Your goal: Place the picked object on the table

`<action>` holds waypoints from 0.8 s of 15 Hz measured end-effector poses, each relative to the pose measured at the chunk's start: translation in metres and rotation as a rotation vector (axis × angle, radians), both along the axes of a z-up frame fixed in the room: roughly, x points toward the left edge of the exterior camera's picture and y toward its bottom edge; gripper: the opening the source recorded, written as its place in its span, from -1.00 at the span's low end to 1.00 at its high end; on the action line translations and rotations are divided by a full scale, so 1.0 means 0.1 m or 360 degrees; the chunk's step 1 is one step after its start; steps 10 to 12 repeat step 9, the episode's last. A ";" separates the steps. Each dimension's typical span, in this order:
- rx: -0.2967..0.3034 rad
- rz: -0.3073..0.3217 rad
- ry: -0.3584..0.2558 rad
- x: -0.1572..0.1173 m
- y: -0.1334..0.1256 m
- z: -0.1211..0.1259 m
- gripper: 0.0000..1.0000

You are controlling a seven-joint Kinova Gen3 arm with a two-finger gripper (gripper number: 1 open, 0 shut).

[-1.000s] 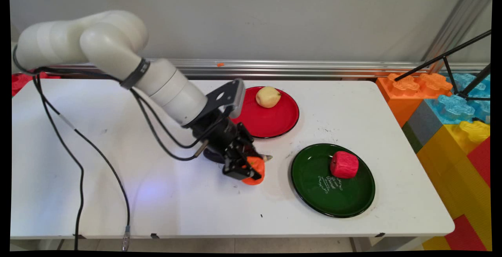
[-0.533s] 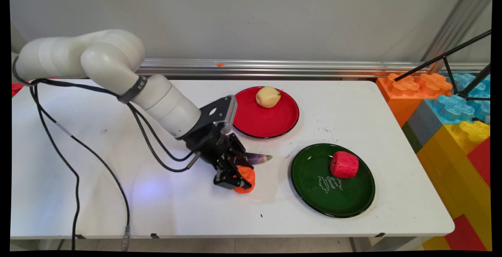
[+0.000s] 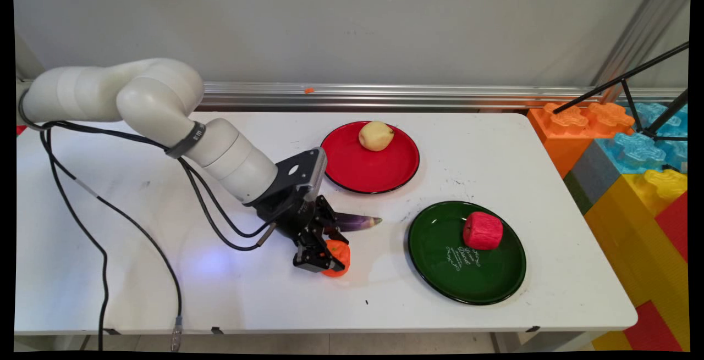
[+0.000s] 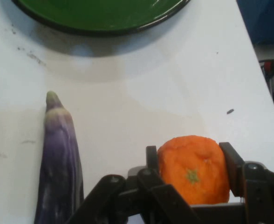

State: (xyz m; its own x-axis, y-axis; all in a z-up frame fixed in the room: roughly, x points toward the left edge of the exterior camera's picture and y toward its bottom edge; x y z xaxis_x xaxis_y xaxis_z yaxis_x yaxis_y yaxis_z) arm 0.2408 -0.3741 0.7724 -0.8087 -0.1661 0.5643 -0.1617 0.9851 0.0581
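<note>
On the white counter (image 3: 495,129), just left of the green plate (image 3: 440,272), the black hand (image 3: 328,257) grips an orange fruit (image 3: 336,258), fingers pressed to either side, stem mark facing the hand camera. A purple eggplant (image 3: 355,221) lies just beyond, long axis left-right, tip pointing right. Farther back sits a red plate (image 3: 363,170).
</note>
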 end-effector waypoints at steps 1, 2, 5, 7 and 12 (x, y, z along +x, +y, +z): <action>-0.0003 -0.0002 -0.0004 0.01 0.00 -0.02 -1.00; -0.0005 -0.0003 -0.0006 0.01 0.00 -0.04 -1.00; -0.0014 -0.0008 -0.0007 0.02 0.00 -0.07 1.00; -0.0021 -0.0008 -0.0004 0.01 -0.01 -0.07 1.00; -0.0029 -0.0002 0.0000 0.01 -0.03 -0.05 1.00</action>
